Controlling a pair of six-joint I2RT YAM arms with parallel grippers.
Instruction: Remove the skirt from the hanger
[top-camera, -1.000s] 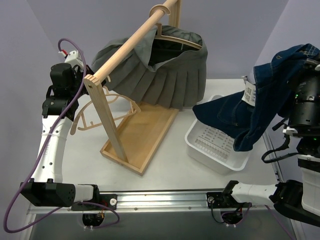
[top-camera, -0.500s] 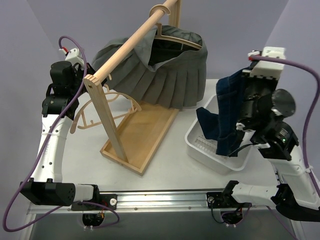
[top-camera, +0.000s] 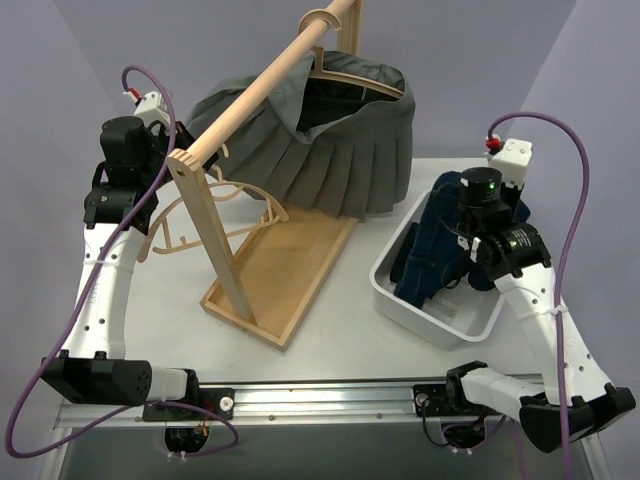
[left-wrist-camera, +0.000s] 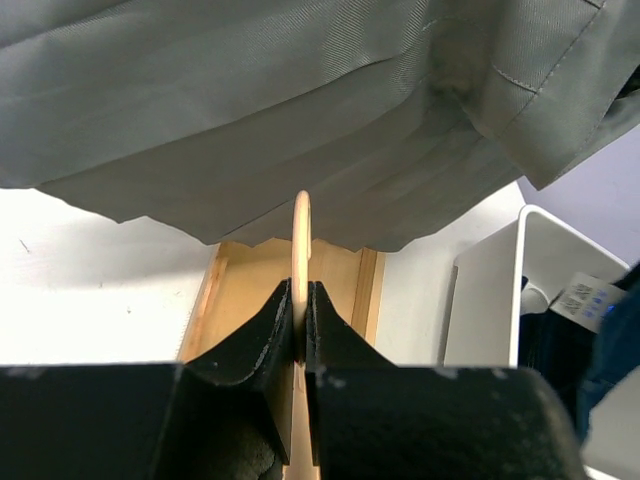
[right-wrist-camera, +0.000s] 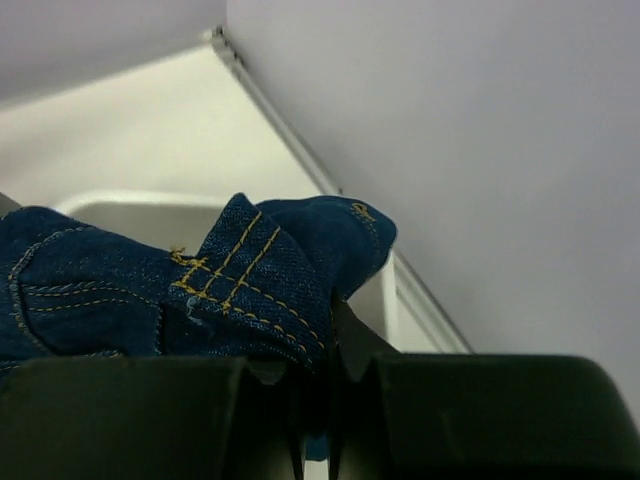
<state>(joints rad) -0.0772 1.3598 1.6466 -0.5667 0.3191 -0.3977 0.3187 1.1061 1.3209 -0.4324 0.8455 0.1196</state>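
My right gripper (right-wrist-camera: 318, 400) is shut on a dark blue denim skirt (right-wrist-camera: 120, 290) and holds it up above the white bin (top-camera: 440, 325). In the top view the skirt (top-camera: 430, 265) hangs bunched over the bin under the right arm. My left gripper (left-wrist-camera: 300, 320) is shut on the thin edge of a bare wooden hanger (left-wrist-camera: 301, 240). That hanger (top-camera: 215, 215) hangs low beside the rack post, and the left gripper (top-camera: 148, 200) sits at its hook. A grey pleated skirt (top-camera: 320, 150) stays on a second hanger on the rod.
The wooden rack has a long rod (top-camera: 260, 85), a slanted post and a flat base tray (top-camera: 285, 270) in the middle of the table. The grey skirt (left-wrist-camera: 300, 110) fills the top of the left wrist view. The bin wall (right-wrist-camera: 400, 290) stands close to the right wall.
My right arm has swung down and leftward, carrying the denim skirt from high at the right edge to above the white bin. My left arm and the bare hanger have barely moved.
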